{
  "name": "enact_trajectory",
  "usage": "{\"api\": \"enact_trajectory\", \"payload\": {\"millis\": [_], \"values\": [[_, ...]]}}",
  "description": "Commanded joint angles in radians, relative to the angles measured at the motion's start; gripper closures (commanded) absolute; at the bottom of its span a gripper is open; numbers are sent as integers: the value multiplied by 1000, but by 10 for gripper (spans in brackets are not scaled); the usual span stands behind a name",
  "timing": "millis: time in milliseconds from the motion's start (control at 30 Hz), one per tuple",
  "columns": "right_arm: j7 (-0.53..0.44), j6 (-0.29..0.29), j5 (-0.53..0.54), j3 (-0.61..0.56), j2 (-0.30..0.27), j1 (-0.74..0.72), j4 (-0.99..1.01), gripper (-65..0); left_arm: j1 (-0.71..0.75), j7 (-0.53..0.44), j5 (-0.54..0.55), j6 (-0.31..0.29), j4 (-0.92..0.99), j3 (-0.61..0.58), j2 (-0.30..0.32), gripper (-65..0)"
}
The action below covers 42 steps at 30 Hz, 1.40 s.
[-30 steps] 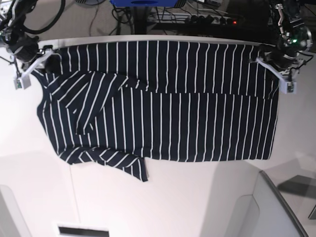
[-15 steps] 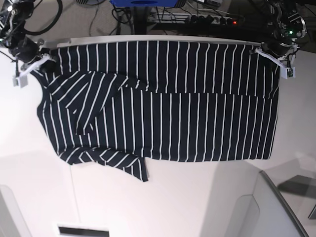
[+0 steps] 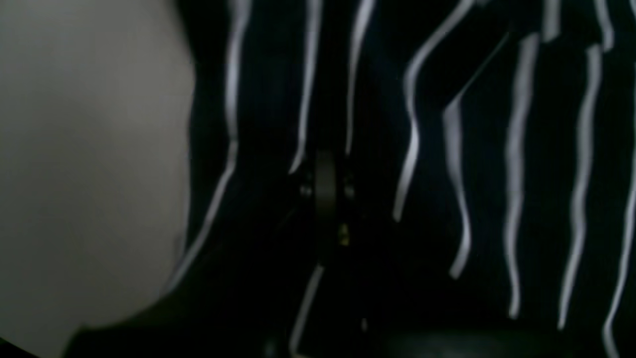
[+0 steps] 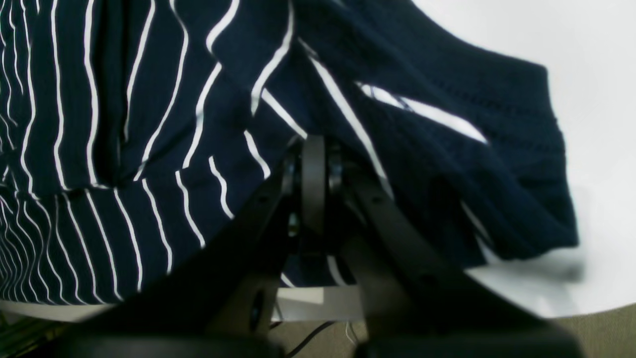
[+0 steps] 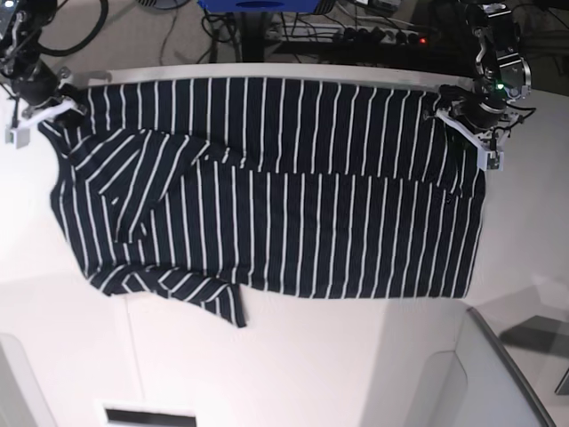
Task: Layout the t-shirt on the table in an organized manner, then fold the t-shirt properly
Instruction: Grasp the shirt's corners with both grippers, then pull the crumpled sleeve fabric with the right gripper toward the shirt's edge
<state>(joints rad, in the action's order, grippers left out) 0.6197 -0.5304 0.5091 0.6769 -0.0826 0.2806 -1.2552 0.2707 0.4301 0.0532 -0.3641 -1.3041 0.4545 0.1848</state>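
Base view: striped t-shirt (image 5: 267, 187) spread across the white table (image 5: 311, 356) — wrist views also show right gripper (image 4: 314, 149) and left gripper (image 3: 325, 174) clamped on its fabric.

One dark navy, white-striped fabric t-shirt (image 5: 293, 187) lies on one smooth white worktop (image 5: 311, 356). Two robot hands (one at each upper corner of the shirt): the left hand (image 5: 468, 124) and the right hand (image 5: 40, 102).

White table (image 5: 293, 365) carried the striped t-shirt (image 5: 293, 196), spread wide w/ far edge near table's back rim. One end lay rumpled.
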Motion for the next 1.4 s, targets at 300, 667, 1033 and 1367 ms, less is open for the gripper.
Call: {"api": "enact_trajectory", "payload": {"millis": [300,667,1033,1367], "values": [[7,23,-27,20,-13,4,-11,-6,49,28,-6,0,-9,8,8,0],[12,13,-27,13,-13,10,-94,-6,95,29,-6,0,-141,148,2,0],[15,-24,-25,-257,-1,39,-344,-6,95,146,4,0,-381,148,-5,0],[12,-21,-27,-316,1,-70,-94,-6,106,146,-6,0,-372,139,-77,0]]}}
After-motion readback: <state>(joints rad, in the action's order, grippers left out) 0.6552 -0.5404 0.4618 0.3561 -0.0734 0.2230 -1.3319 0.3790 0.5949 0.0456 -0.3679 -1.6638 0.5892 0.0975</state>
